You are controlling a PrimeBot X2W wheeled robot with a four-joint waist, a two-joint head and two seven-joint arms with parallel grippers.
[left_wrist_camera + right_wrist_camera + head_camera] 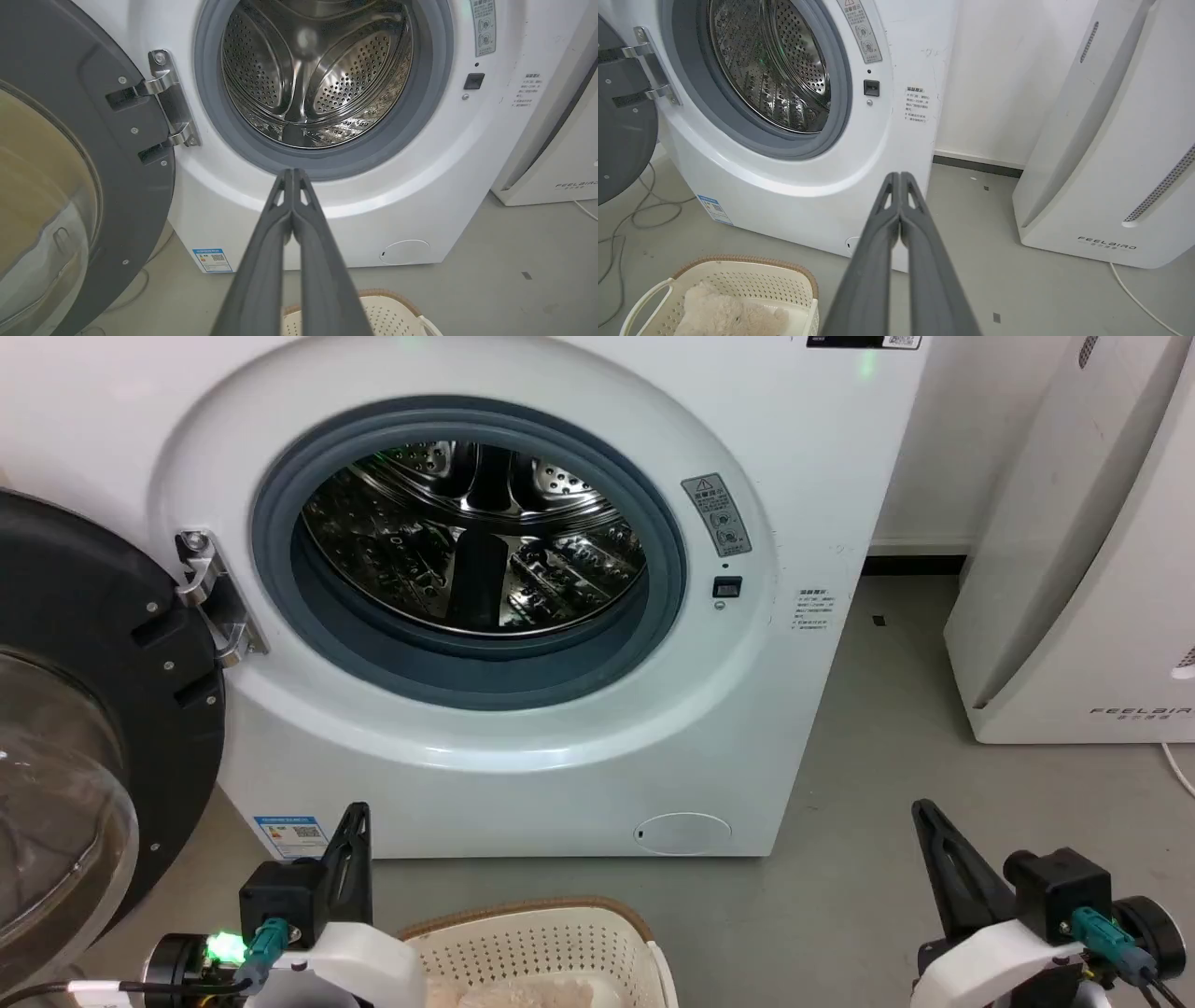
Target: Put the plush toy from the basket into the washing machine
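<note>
Cream plush fills the near end of the one basket [752,280]: a single toy [724,315] lies low inside it, down and to the left of the right claw [900,175]. Its long axis runs along the basket's length, across the right wrist view. Which end is the head I cannot tell, as the fur hides its features. In the head view the basket [532,933] sits on the grey floor between the two claws, closer to the left claw [358,810], with a strip of the toy [523,994] at the bottom edge.

Both claws are clenched, fingers pressed together with nothing between them, and both point up and forward, clear of the basket. In its own view, the left claw [293,172] has its tips just under the porthole.

Ahead of the left claw stands one washer [523,747]. Its door [93,663] is swung wide open to that claw's left on one steel hinge [210,597]. A grey seal [672,597] rings the steel drum [476,541]. A blue label [291,835] sits low on the washer's front, close beyond the left claw. A grey warning sticker [717,513] bears a triangle, with print too small to read.

Beyond and right of the right claw stands one white appliance [1111,163] marked FEELBIRD, apart from the washer.
</note>
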